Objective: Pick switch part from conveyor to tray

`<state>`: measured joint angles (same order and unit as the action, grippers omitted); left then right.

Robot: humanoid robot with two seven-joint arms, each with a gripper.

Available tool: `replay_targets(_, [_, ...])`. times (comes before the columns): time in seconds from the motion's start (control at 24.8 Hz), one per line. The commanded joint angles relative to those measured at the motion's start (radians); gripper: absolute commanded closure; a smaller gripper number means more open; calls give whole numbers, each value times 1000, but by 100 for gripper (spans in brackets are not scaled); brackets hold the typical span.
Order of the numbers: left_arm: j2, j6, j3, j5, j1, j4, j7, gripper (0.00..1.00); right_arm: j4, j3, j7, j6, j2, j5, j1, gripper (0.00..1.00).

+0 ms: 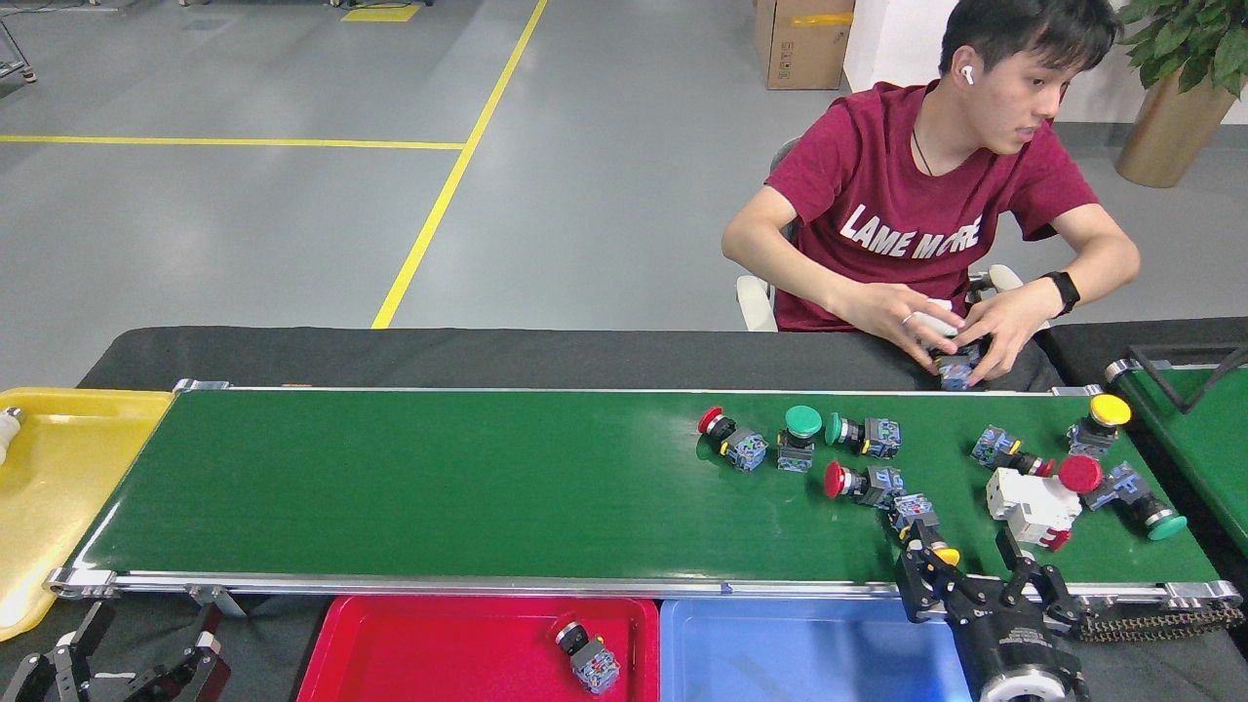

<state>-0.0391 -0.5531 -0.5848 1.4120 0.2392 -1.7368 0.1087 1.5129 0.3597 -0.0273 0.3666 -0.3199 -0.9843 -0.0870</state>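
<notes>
The conveyor [439, 478] runs across the view, its green belt carrying several switch parts on its right half. Among them are a red-capped one [731, 447], a green-capped one [799, 434] and a white block [1033, 505]. My right gripper [955, 548] stands open over the belt's front edge. A yellow-capped switch part [924, 526] lies between its fingers, close to the left finger [912, 575]. My left gripper [146, 639] hangs open below the belt's front left corner. The red tray [409, 648] holds one switch part [590, 661]. The blue tray [780, 653] sits beside it.
A yellow tray [68, 468] lies at the belt's left end. A seated person behind the belt handles a switch part [955, 370] with both hands. A second green belt [1199, 429] shows at the right edge.
</notes>
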Motion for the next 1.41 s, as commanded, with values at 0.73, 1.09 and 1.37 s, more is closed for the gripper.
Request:
replay_targets(0.73, [-8,-2,14,-5,3,-13,-7,0,178,21,-74,-485,-45,44,33,96])
replay_targets(1.09, [-13,-8,20,-4,-11,-13,-7,0,181,242,-91,-723,50,12,10,6])
replay_targets(1.37, [-10,-30,46,-1,-21,-24,-6,0,164,323,-109,-693,81,13,-46,4])
